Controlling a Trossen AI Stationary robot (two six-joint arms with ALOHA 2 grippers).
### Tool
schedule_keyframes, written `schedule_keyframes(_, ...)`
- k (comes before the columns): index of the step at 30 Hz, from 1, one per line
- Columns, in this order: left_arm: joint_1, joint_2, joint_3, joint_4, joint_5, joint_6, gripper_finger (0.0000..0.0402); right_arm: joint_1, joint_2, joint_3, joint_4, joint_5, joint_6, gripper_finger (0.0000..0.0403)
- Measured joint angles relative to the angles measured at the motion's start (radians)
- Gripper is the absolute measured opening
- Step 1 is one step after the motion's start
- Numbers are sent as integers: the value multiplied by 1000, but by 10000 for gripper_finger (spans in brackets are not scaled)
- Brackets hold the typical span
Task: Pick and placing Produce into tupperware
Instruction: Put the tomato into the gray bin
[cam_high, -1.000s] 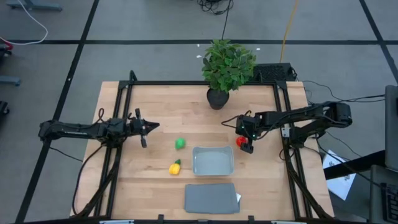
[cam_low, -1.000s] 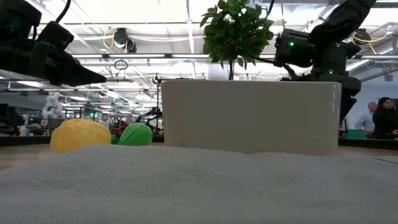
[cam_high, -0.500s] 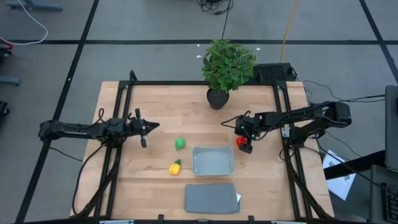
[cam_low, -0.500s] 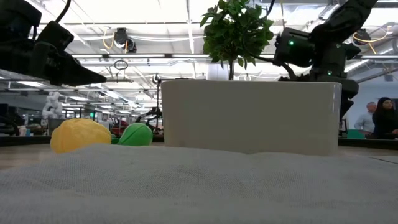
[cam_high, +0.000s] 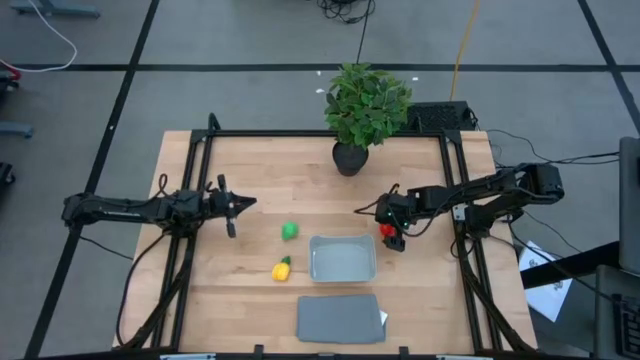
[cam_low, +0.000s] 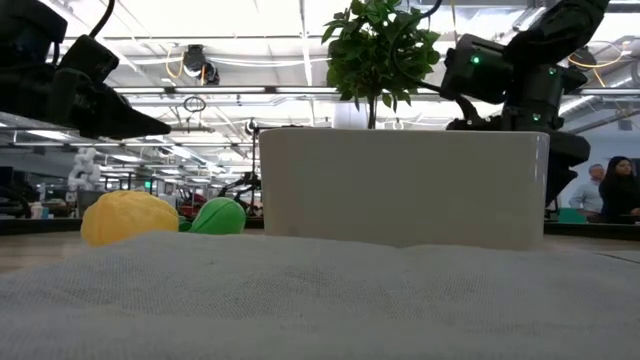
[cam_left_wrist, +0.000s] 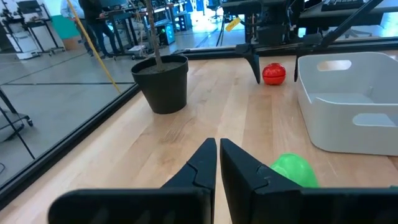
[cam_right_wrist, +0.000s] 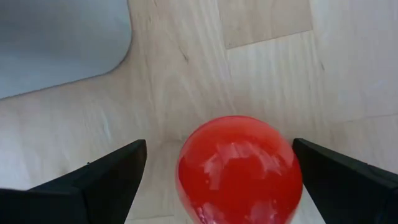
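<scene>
The round red produce piece (cam_right_wrist: 239, 171) rests on the wooden table just right of the tupperware (cam_high: 343, 258), a shallow grey-blue container. My right gripper (cam_right_wrist: 219, 146) points down over it, open, one finger on either side with a gap to only one. The left wrist view shows the same red piece (cam_left_wrist: 273, 73) between those fingers. The green piece (cam_high: 289, 231) and the yellow piece with a green tip (cam_high: 282, 268) lie left of the tupperware. My left gripper (cam_high: 240, 203) is shut and hovers at the table's left, away from all of them.
A potted leafy plant (cam_high: 366, 105) stands at the table's far edge. A flat dark grey cloth (cam_high: 340, 317) lies near the table's near edge, in front of the tupperware. Black frame rails run along both sides of the table (cam_high: 260, 170). People show in the room beyond.
My right gripper has shifted a little toward the table's left and come over the red piece, staying open. The produce pieces and the tupperware have not moved.
</scene>
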Motion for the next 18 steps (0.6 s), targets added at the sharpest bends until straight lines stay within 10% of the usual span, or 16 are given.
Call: schedule_keyframes(18,0,0,0,-10,0,1,26,3,44,2,-26,4,-43,364)
